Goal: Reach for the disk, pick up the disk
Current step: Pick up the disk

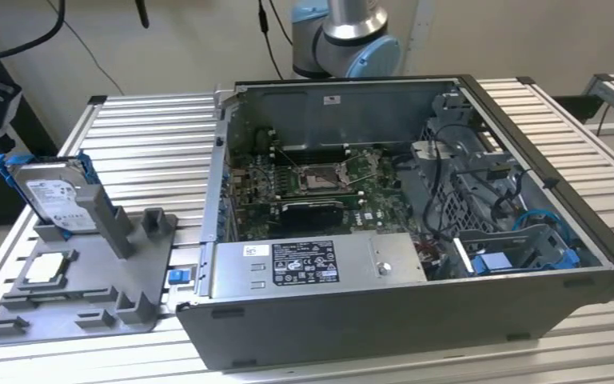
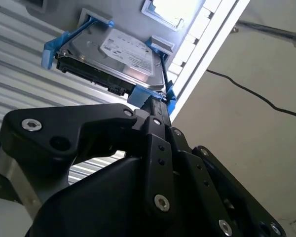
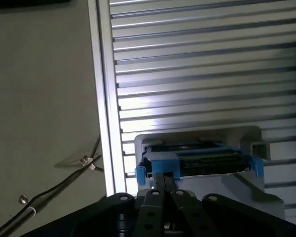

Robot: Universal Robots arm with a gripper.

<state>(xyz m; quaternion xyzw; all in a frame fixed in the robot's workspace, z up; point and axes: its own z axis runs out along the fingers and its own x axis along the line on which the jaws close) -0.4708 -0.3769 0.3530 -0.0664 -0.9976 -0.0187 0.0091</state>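
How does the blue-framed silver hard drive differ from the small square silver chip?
The blue-framed silver hard drive stands on edge in the grey plastic holder; the small square silver chip lies flat on it. The drive is much larger than the chip. Both are silver.

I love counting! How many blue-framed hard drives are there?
1. The flat silver-grey metal hard drive with a blue plastic frame stands on edge in the grey plastic holder at the exterior view's left. Others may hide inside the open grey computer case.
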